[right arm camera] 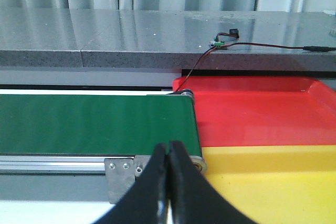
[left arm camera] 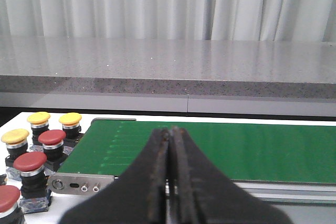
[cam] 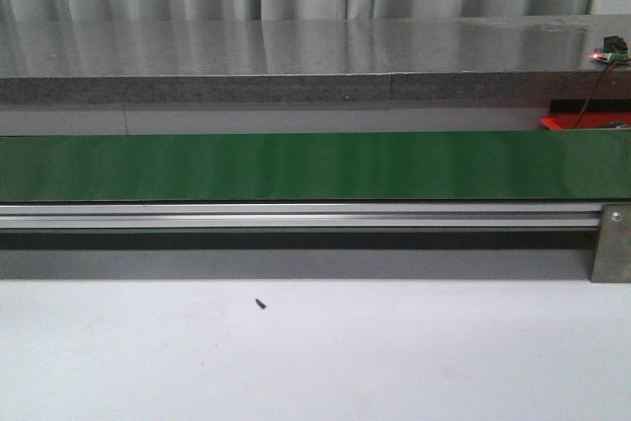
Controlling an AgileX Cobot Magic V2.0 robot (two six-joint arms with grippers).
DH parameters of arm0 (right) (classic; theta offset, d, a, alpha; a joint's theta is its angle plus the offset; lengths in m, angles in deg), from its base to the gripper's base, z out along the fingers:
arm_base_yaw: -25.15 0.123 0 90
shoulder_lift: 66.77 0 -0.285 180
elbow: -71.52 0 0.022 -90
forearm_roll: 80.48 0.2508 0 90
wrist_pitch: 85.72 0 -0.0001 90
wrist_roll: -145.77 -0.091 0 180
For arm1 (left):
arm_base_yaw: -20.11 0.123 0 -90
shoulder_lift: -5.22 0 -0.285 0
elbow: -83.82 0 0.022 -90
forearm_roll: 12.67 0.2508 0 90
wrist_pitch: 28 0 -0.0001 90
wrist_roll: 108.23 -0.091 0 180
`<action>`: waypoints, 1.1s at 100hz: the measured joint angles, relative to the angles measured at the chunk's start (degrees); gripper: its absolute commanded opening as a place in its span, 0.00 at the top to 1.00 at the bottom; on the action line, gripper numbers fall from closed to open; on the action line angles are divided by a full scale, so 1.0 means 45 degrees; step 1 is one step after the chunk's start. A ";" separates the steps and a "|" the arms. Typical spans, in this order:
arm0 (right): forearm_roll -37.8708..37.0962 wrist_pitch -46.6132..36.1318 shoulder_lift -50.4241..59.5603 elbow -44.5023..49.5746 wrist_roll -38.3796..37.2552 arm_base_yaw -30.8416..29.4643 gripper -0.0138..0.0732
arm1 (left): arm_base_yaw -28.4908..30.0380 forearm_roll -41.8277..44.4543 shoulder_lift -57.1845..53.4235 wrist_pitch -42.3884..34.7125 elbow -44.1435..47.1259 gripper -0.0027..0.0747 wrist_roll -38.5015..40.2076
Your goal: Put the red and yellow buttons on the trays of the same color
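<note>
Where the left wrist camera looks past the near end of the conveyor, a cluster of push buttons stands on the white table beside the belt. Each has a domed mushroom cap on a silver collar and a black body. Three caps are yellow: one at the back (left arm camera: 38, 117), one beside it nearer the belt (left arm camera: 70, 118), and one further out (left arm camera: 15, 136). Three are red: one just beside the belt's end (left arm camera: 52, 137), one closer to the camera (left arm camera: 30, 161), and one cut off by the picture's edge (left arm camera: 8, 198). All stand upright, close together, some touching.

The green conveyor belt (cam: 296, 167) runs across the table in front of the robot, with an aluminium rail (cam: 296, 212) along its near side. Its surface is bare in all three views.

At the belt's other end, the right wrist camera shows a red tray (right arm camera: 252, 111) with a yellow tray (right arm camera: 268, 177) adjoining it, closer to the camera. Both appear to hold nothing in the visible parts.

The left gripper (left arm camera: 171, 145) hovers on the robot's side of the belt with its dark jaws pressed together, gripping nothing. The right gripper (right arm camera: 168, 153) hangs near the belt's end with its jaws likewise closed and nothing between them.

A grey stone ledge (cam: 296, 56) runs behind, carrying a small wired device (right arm camera: 223, 40).
</note>
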 measured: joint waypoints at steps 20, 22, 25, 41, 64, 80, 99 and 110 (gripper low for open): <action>0.0000 0.0000 0.0000 0.0000 0.0000 0.0000 0.92 | 0.0000 0.0000 0.0000 0.0000 0.0000 0.99 0.0000; 0.0000 0.0000 0.0000 0.0000 0.0000 0.0000 0.92 | 0.0000 0.0000 0.0000 0.0000 0.0000 0.99 0.0000; 0.0000 0.0000 0.0000 0.0000 0.0000 0.0000 0.92 | 0.0000 0.0000 0.0000 0.0000 0.0000 0.99 0.0000; 0.0000 0.0000 0.0000 0.0000 0.0000 0.0000 0.92 | 0.0000 0.0000 0.0000 0.0000 0.0000 0.99 0.0000; 0.0000 0.0000 0.0000 0.0000 0.0000 0.0000 0.92 | 0.0000 0.0000 0.0000 0.0000 0.0000 0.99 0.0000; 0.0000 0.0000 0.0000 0.0000 0.0000 0.0000 0.92 | 0.0000 0.0000 0.0000 0.0000 0.0000 0.99 0.0000; 0.0000 0.0000 0.0000 0.0000 0.0000 0.0000 0.92 | 0.0000 0.0000 0.0000 -0.0027 0.0000 0.99 0.0000; 0.0000 0.0000 0.0000 0.0000 0.0000 0.0000 0.92 | 0.0000 0.0000 0.0000 -0.0444 0.0000 0.99 0.0000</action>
